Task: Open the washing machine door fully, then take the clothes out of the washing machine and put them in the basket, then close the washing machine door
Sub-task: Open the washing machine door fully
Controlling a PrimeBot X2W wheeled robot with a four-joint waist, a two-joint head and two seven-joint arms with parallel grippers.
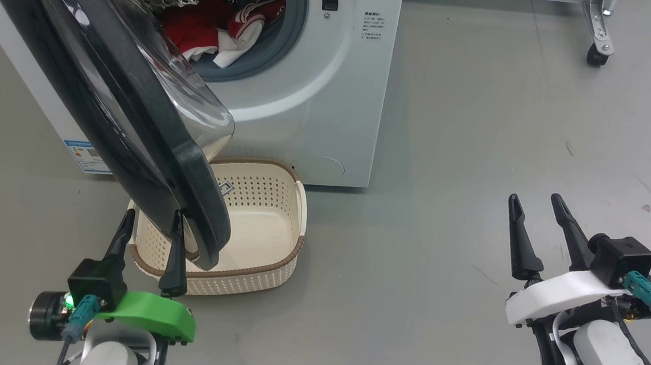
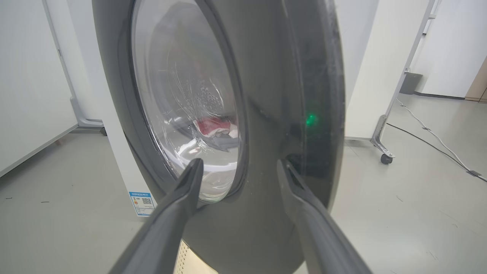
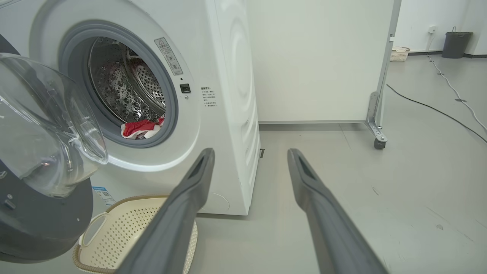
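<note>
Washing machine door (image 1: 135, 112): rigid, hinged, glossy rim likely slippery; push its outer edge. Left tool (image 1: 152, 216) released beside rim; right tool (image 1: 535, 198) released.

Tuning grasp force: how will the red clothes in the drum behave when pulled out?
Probably floppy: the red clothes lie crumpled and draped over the grey door seal. Likely tangled, so one pull may drag several. Probably light, though wetness can't be told.

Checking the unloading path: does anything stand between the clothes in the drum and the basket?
Yes. The partly open washing machine door overhangs the left side of the basket, screening it from the clothes; its right side looks unobstructed.
</note>
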